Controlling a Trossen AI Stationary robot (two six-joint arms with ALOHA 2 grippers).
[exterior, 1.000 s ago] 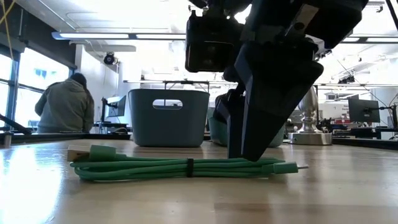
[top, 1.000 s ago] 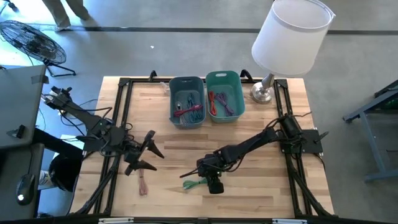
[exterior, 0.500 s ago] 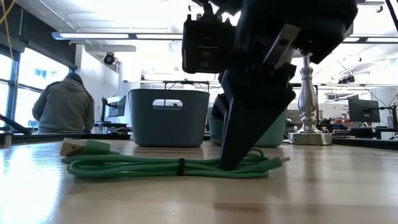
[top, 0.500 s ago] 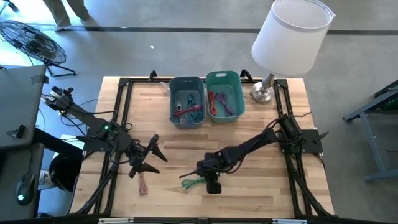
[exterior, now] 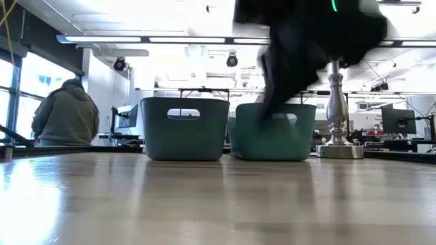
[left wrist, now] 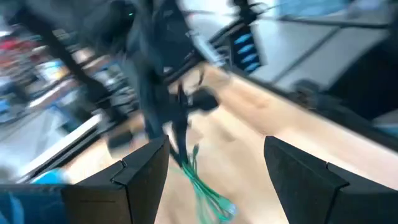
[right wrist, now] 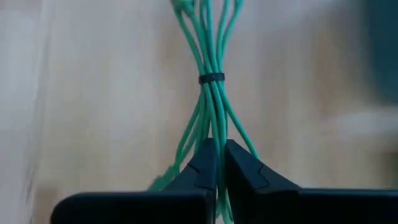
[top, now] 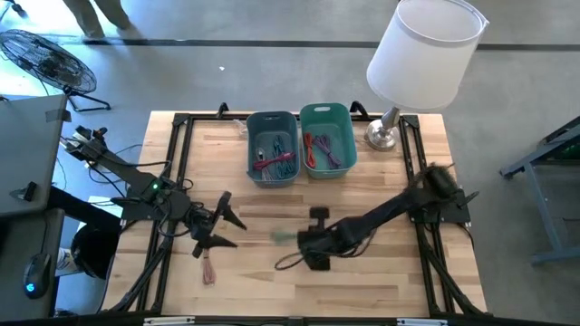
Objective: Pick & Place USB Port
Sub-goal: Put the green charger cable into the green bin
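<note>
The table's [top: 381, 281] near half, from four round to eight o'clock, has the right gripper low over it, holding the green cable. At twelve o'clock two bins [top: 273, 147] stand side by side, touching, walling off the far edge; a lamp [top: 421, 56] stands at one o'clock (its shade overhangs that corner). A pinkish cable bundle [top: 208, 269] lies at eight o'clock.

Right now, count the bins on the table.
2: a blue-grey bin and a teal bin, side by side at the far edge, left of the lamp. None look hidden.
</note>
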